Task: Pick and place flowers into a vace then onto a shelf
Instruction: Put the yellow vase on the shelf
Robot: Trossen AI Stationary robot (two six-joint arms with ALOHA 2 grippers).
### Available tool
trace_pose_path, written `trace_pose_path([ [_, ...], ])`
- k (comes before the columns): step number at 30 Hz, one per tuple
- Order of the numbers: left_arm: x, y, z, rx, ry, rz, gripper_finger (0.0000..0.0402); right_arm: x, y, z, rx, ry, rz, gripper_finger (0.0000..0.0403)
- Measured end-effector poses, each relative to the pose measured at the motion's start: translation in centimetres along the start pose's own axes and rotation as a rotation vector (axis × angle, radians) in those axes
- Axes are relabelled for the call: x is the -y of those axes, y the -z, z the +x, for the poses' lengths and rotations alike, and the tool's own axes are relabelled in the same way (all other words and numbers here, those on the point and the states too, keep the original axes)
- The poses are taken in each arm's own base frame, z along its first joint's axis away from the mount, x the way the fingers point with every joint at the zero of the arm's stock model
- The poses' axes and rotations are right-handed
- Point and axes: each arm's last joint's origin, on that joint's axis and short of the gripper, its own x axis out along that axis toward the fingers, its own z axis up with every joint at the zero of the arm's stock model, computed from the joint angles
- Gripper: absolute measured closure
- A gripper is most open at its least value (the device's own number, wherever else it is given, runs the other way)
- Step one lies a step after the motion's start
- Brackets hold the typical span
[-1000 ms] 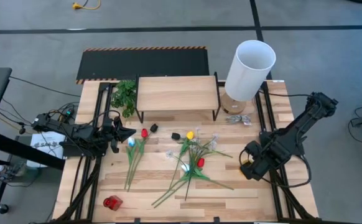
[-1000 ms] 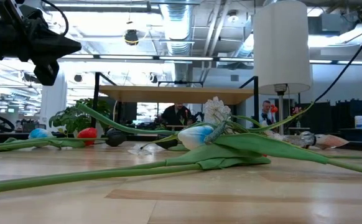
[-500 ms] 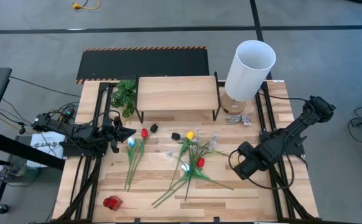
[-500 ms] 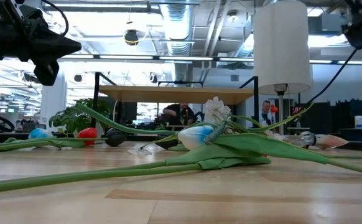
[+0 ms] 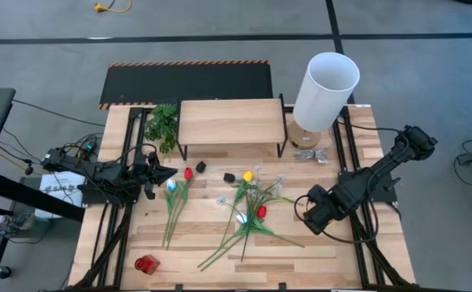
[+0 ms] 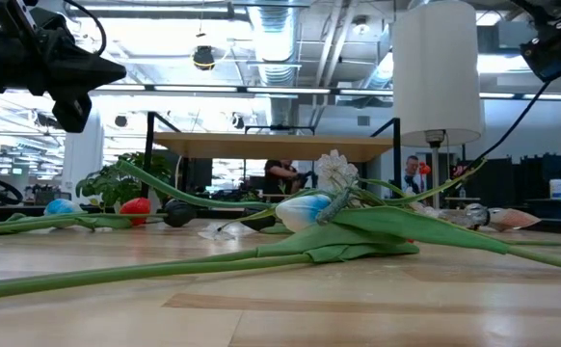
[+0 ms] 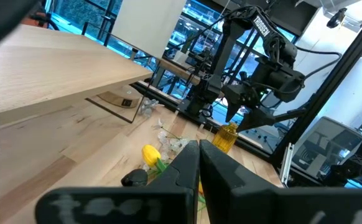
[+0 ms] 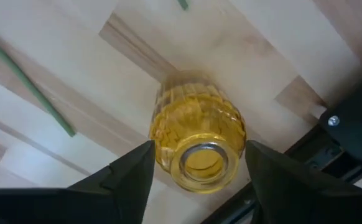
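Step in hand: vase pickup. Right gripper [image 8: 196, 163] hovers near table's right edge, fingers [image 8: 122, 177] wide around yellow vase [image 8: 196, 140], not closed yet. Flowers [image 5: 248, 207] lie mid-table. Left gripper [image 5: 156, 174] waits at left edge, fingers together. Next move probably needs lowering, then squeezing.

vase [image 5: 316, 212] hidden under right tool [image 5: 313, 215]

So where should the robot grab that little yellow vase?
Probably around its ribbed belly, coming straight down from above. The yellow vase stands upright with its mouth facing up, and the right gripper hangs directly over it, one open finger on each side. The round body suits a squeeze from two opposite sides.
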Motion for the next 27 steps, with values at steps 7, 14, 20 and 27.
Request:
trace_pose_path([
  [7, 0.0, 0.01, 0.0, 0.0, 0.0, 0.0, 0.0401, -0.05, 0.35, 0.03, -0.007, -0.001, -0.026, 0.021],
  [14, 0.0, 0.0, 0.0, 0.0, 0.0, 0.0, 0.0401, -0.06, 0.37, 0.03, -0.014, -0.003, -0.026, 0.0231],
  [20, -0.01, 0.01, 0.0, 0.0, 0.0, 0.0, 0.0401, -0.04, 0.4, 0.01, -0.025, -0.004, -0.037, 0.0239],
  [27, 0.0, 0.01, 0.0, -0.001, 0.0, 0.0, 0.0401, -0.02, 0.41, -0.03, -0.022, -0.007, -0.042, 0.0251],
])
